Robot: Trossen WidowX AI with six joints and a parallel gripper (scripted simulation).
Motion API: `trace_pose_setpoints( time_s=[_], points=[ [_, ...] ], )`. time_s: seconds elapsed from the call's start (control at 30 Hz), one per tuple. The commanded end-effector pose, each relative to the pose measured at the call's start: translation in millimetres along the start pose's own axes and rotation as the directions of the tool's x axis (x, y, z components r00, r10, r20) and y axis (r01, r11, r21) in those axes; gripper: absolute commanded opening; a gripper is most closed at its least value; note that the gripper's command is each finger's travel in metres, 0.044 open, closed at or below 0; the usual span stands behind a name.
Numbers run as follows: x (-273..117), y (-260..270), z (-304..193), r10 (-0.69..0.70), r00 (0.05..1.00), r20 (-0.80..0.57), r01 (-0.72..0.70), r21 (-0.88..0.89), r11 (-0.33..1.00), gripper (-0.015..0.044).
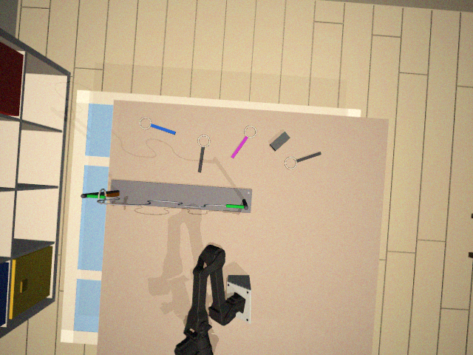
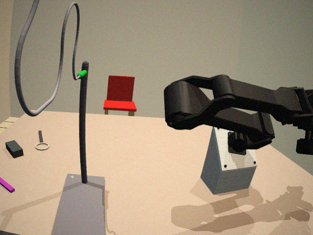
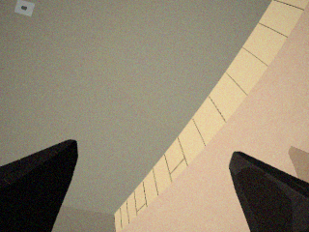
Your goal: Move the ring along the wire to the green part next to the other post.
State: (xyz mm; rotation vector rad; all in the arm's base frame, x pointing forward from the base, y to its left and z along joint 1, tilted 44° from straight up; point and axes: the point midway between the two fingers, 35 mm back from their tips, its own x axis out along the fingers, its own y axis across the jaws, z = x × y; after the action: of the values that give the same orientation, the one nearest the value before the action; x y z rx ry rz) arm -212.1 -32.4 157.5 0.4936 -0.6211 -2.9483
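Note:
The ring [image 1: 102,194] surrounds the green part near the left post [image 1: 83,196] in the top view. Its orange handle [image 1: 113,194] points right. The thin grey wire [image 1: 164,200] [image 2: 17,63] runs in bends to the other green part [image 1: 234,206] [image 2: 82,73], beside the right post [image 1: 245,206] [image 2: 82,126]. The ring is outside the exterior view. My gripper [image 3: 156,156] is open and empty, its fingers wide apart in the wrist view. The arm holds it far from ring and wire, at the top view's bottom edge; the fingertips are hidden there.
Behind the grey base plate [image 1: 129,188] [image 2: 78,212] lie loose rings with blue [image 1: 163,129], magenta [image 1: 239,146] [image 2: 7,185] and dark handles [image 1: 200,160] [image 1: 308,157] [image 2: 40,136], and a dark block [image 1: 279,141] [image 2: 14,148]. A shelf [image 1: 57,149] stands left.

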Motion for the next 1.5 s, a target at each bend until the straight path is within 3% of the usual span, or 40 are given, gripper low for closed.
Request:
trace_pose_setpoints(
  time_s=[0.0, 0.27, 0.87, 1.47],
  points=[
    [0.1, 0.2, -0.2, 0.001, 1.000, -0.001, -0.001, 0.000, 1.000, 0.0374],
    [2.9, 22.3, -7.4, 0.068, 0.996, -0.063, -0.068, 0.003, 0.998, 0.0164],
    [-20.7, 121.2, -3.5, 0.377, 0.912, -0.163, -0.388, -0.044, 0.920, 0.0160],
    [-93.7, 231.5, -11.2, 0.682, 0.672, -0.289, -0.711, 0.002, 0.703, 0.0160]
  ],
)
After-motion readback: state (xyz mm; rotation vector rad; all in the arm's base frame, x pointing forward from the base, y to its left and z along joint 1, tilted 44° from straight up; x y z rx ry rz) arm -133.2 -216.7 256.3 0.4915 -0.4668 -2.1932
